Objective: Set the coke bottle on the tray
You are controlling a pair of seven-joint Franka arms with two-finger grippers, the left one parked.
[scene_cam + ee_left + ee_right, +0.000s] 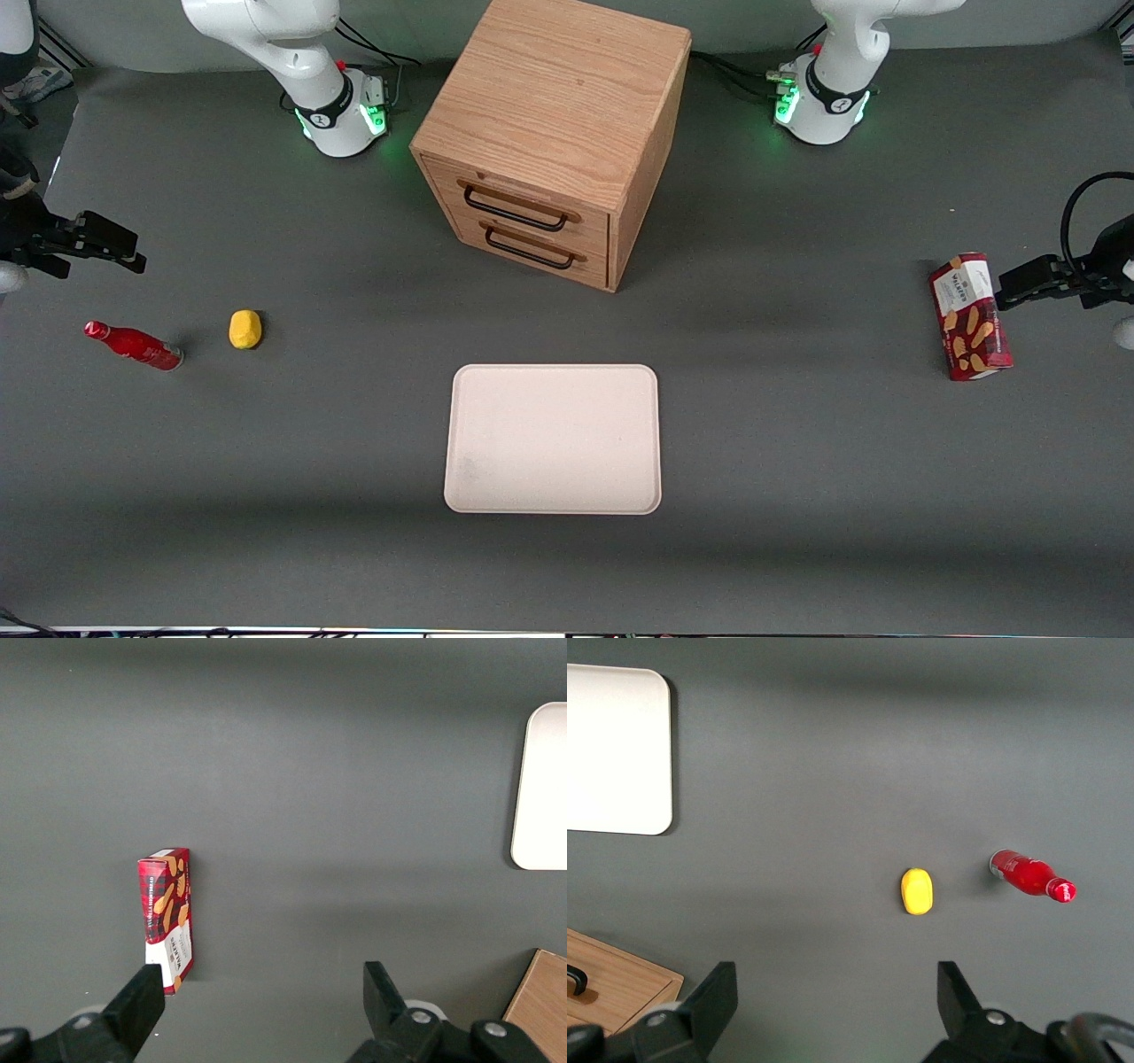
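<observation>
Pincer [837, 1005] hovers open, well apart from coke bottle [133, 345].

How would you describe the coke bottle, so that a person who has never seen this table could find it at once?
Start at the wooden drawer cabinet, then look nearer the front camera to the pale tray, and go toward the working arm's end of the table. There, below the open gripper, the coke bottle lies on its side. It is slim, shiny and red, unlike the round yellow object beside it.

Glossy coke bottle [134, 345], matt tray [554, 439] (smooth) — grained-wood cabinet [554, 133].
</observation>
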